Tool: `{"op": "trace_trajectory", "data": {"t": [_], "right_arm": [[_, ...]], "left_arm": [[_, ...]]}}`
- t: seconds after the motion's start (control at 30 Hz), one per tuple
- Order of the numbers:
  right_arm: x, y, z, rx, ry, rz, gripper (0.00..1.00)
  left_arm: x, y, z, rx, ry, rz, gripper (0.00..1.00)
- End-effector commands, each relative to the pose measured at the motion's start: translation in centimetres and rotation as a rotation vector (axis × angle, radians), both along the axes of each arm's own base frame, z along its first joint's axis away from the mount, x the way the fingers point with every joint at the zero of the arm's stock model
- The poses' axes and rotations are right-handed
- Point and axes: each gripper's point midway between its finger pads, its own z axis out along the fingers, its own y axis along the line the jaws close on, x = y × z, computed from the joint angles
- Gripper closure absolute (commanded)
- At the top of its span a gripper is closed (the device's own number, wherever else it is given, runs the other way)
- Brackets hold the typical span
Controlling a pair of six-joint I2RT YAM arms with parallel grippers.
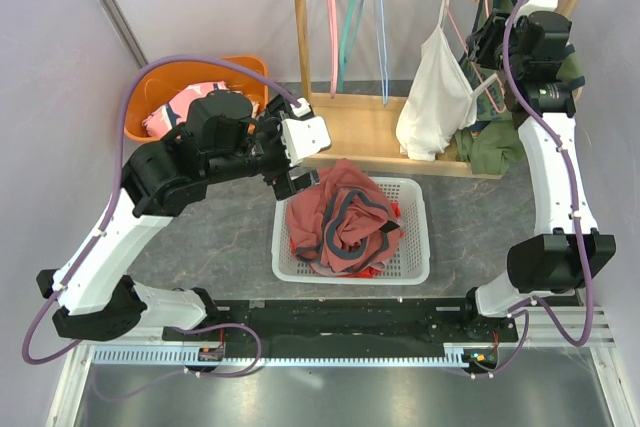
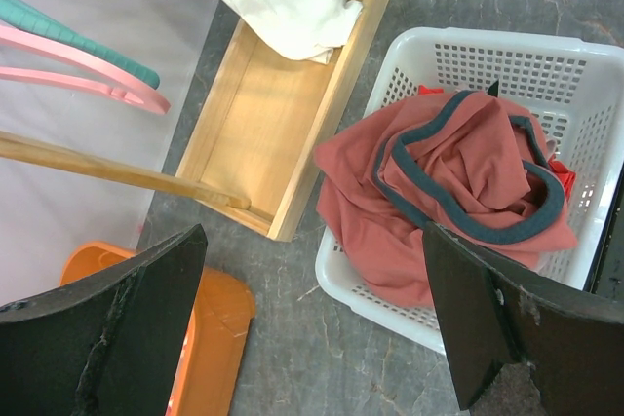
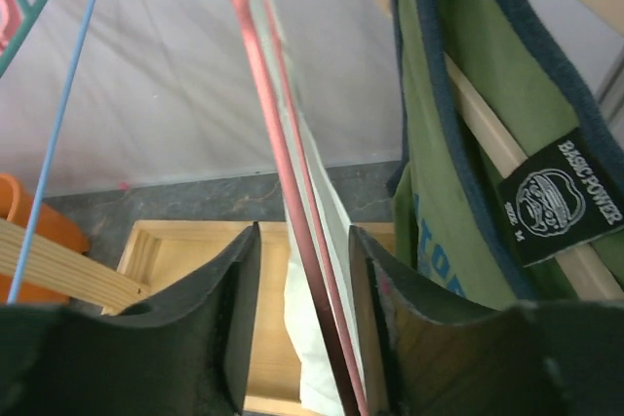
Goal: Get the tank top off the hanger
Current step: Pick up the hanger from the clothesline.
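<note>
Only the right wrist view shows the right gripper (image 3: 304,270) narrowly straddling the pink wire hanger (image 3: 268,124) bearing the white tank top (image 3: 297,348); I cannot tell whether it grips. The left gripper (image 2: 314,241) gapes wide.

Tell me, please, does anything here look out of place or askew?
The red garment is heaped in the white basket and spills over one rim. The white tank top hangs slanted, its hem bunched on the rack's wooden base.

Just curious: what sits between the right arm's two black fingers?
The thin pink hanger with the white tank top on it, shown in the right wrist view.
</note>
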Motion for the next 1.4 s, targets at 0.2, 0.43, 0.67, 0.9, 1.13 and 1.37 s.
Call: {"op": "trace_trajectory", "data": {"t": [0.2,0.43,0.67,0.9,1.13,1.37], "right_arm": [[-0.7,1.4,4.6,0.095,-0.156,0.051,0.75],[-1.4,2.5,6.4,0.043,-0.227,0.025,1.00],[-2.3,4.0,8.4,-0.054,-0.319,0.054,1.00],[-3.2,5.4,12.4,-0.066,-0.423,0.077,1.00],[-5.9,7.1,11.8,-0.010,-0.357,0.178,1.00],[-13.0,9.8,10.3,0.056,-0.285,0.373,1.00]], "left_arm": [[0.1,0.5,0.9,-0.020,-0.041,0.014,0.01],[0.3,0.4,0.8,-0.020,-0.032,0.020,0.01],[0.3,0.3,0.5,-0.014,-0.027,0.022,0.01],[0.4,0.5,0.7,-0.015,-0.036,0.031,0.01],[0.4,0.7,1.5,-0.027,-0.056,0.034,0.01],[-1.3,0.6,1.1,-0.026,-0.055,-0.061,0.01]]}}
